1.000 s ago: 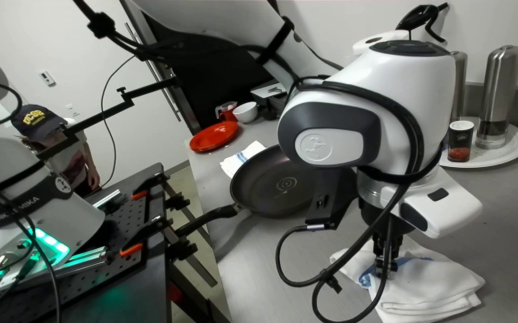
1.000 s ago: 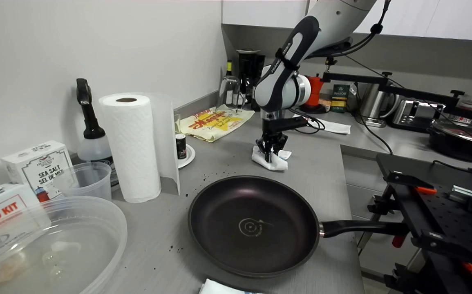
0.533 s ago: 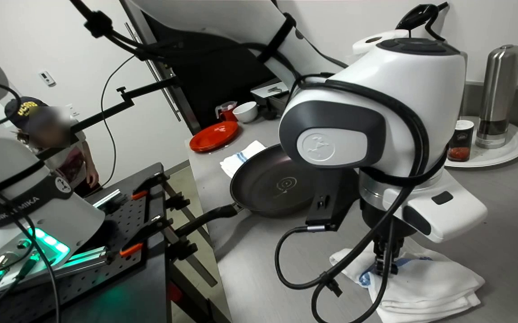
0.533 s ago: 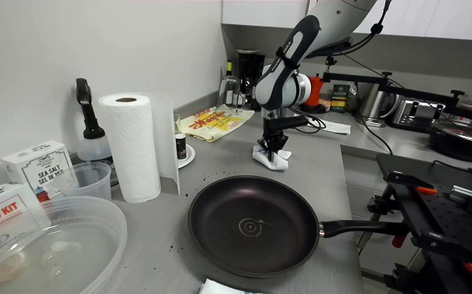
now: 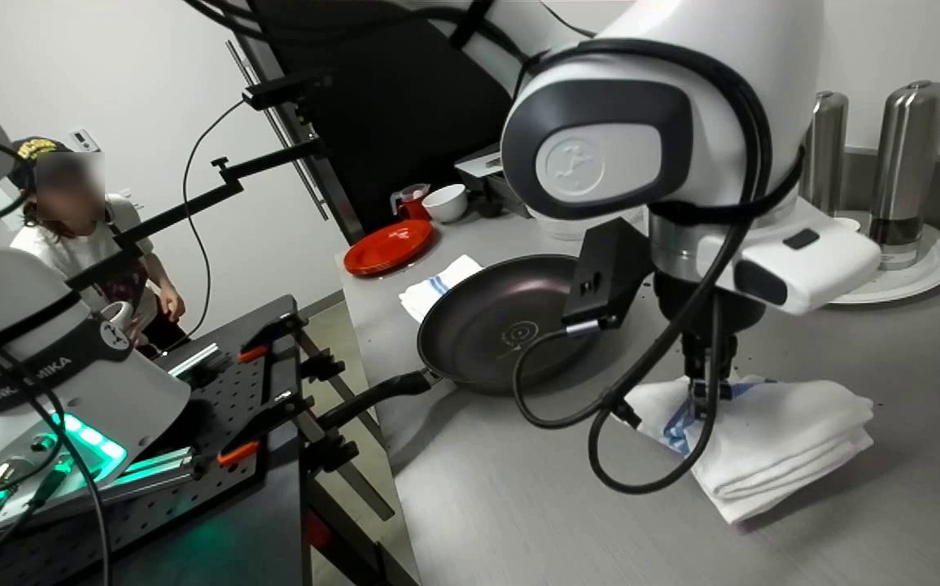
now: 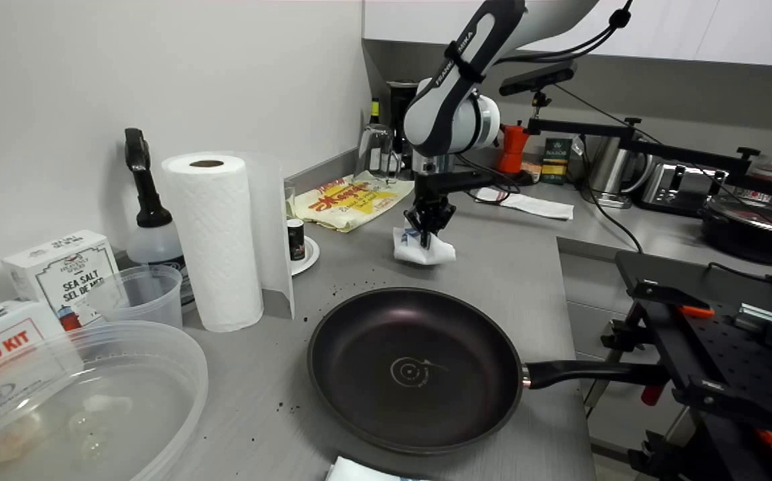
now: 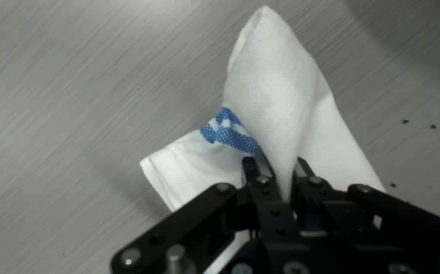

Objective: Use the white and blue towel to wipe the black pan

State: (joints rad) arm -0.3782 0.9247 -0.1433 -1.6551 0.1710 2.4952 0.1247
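The white and blue towel (image 5: pixel 791 431) is a thick folded white cloth with blue stripes. It also shows in the wrist view (image 7: pixel 273 83) and in an exterior view (image 6: pixel 440 252). My gripper (image 5: pixel 707 399) is shut on a pinched fold of it, seen between the fingers in the wrist view (image 7: pixel 276 167). The towel hangs a little above the grey counter with a shadow under it. The black pan (image 5: pixel 490 325) lies flat on the counter, apart from the gripper. It shows whole in an exterior view (image 6: pixel 412 401), its handle (image 6: pixel 593 372) over the counter edge.
Another folded striped cloth (image 5: pixel 441 285) lies beside the pan. A paper towel roll (image 6: pixel 215 247), a clear tub (image 6: pixel 188 401) and a salt box (image 6: pixel 65 274) stand along the wall. A white plate (image 5: pixel 937 264) holds steel mills (image 5: pixel 909 179). Dark crumbs (image 6: pixel 289 406) lie near the pan.
My gripper's fingers have closed on the towel. The arm has then risen, lifting the towel off the counter and carrying it slightly toward the wall. The pan has not moved.
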